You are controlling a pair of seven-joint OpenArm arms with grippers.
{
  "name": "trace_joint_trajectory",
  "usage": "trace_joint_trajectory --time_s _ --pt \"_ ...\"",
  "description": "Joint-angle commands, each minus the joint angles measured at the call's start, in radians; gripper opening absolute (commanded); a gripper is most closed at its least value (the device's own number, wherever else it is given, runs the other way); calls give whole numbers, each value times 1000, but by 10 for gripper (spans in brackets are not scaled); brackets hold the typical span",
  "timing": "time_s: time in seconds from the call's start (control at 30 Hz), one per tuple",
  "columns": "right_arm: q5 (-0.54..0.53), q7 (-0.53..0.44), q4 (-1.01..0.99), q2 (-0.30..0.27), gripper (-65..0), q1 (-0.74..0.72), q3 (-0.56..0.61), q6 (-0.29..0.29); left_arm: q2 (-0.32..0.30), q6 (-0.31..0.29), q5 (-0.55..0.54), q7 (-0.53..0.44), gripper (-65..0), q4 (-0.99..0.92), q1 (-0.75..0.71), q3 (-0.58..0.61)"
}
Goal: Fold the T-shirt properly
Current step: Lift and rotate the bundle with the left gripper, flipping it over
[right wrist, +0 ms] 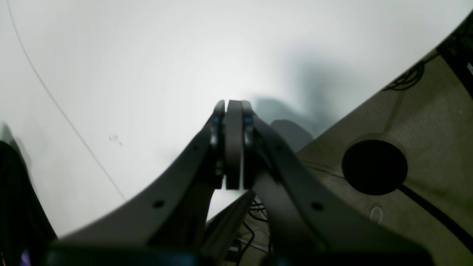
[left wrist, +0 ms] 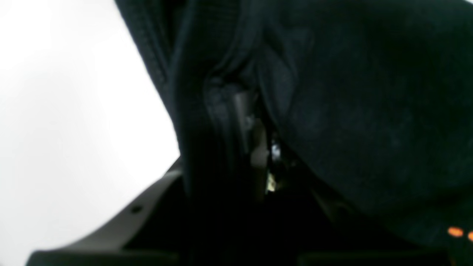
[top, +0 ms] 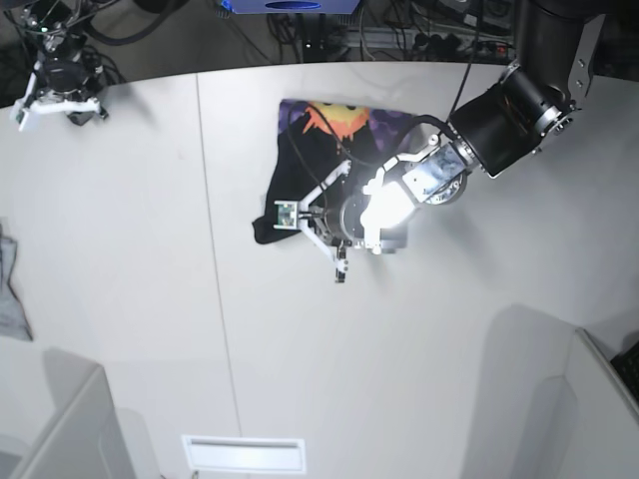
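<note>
T-shirt [top: 329, 150] bunched near tabletop [top: 130, 249] far edge | our left end effector [top: 300, 215] clamped on it | our right end effector [right wrist: 233, 111] pressed together, holding nothing

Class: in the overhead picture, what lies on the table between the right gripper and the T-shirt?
Bare white table separates right gripper from T-shirt.

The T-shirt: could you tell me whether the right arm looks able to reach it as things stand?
Probably not without a long move: the right gripper is shut and empty at the far table edge, while the T-shirt lies mid-table under the left gripper.
</note>
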State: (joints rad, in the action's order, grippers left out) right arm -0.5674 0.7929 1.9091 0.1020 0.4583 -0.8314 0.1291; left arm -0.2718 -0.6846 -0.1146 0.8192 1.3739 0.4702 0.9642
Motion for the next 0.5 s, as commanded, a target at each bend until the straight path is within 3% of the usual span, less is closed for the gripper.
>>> trace_joint_trajectory --time_s 0.0,0.17,0.47 --pt "-6 -17 16 -6 -650 0 -6 7 10 -14 16 33 -650 -44 -18 -9" --pt "-6 -17 16 -8 -650 -3 -6 7 58 -14 16 32 -650 -121 -11 -41" --pt "-7 -17 16 -14 -650 -3 -6 7 59 -14 13 32 -650 -146 -15 -41"
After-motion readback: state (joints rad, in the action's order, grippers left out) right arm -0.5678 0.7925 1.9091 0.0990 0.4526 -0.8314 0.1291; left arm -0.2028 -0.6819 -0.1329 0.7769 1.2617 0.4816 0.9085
